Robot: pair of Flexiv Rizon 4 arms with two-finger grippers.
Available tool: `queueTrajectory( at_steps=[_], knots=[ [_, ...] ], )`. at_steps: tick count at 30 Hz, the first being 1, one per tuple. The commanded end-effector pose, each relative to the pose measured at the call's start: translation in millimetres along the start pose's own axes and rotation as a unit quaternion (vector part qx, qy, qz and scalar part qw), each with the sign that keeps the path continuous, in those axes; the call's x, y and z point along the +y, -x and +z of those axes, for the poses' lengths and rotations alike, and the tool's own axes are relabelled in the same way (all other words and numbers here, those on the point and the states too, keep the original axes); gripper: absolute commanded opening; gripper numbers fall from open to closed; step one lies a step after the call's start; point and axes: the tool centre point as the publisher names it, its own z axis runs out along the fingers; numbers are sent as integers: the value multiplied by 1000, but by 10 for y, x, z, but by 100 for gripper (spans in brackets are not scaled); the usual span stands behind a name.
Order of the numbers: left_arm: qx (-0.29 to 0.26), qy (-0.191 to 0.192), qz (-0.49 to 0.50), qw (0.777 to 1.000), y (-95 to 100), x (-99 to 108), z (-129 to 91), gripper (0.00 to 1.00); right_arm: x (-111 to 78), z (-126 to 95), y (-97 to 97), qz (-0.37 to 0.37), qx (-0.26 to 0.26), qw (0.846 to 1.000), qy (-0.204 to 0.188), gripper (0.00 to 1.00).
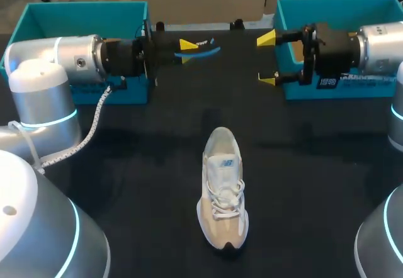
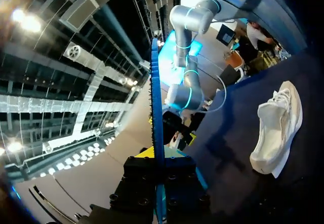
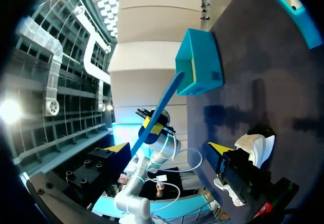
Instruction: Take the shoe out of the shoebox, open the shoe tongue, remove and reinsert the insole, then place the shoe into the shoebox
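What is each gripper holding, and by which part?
The left gripper is shut on the blue insole, gripping it at one end. The right gripper is open and holds nothing.

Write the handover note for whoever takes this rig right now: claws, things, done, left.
Left claw: shut on the blue insole, held above the table between the two boxes.
Right claw: open, empty, facing the insole.
Shoe: standing on the table near the middle, outside the left box and the right box.
Done: shoe out, insole out.
Left: slide the insole back in, then set the shoe in its box.
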Motion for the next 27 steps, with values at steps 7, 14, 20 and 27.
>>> queueTrajectory(
  at_steps=[7, 14, 20, 27],
  knots=[
    [141, 30, 591, 793, -10, 103, 57, 0, -3, 13, 7, 0, 0, 1000, 1, 100],
    [162, 23, 609, 776, -60, 272, 118, 0, -3, 13, 7, 0, 0, 1000, 1, 100],
    [169, 25, 609, 774, -75, 320, 126, 0, -23, 59, 10, -12, -8, 1000, -5, 100],
    [169, 21, 600, 782, -114, 340, 162, 0, -120, 232, 86, -27, -9, 1000, -11, 100]
  ],
)
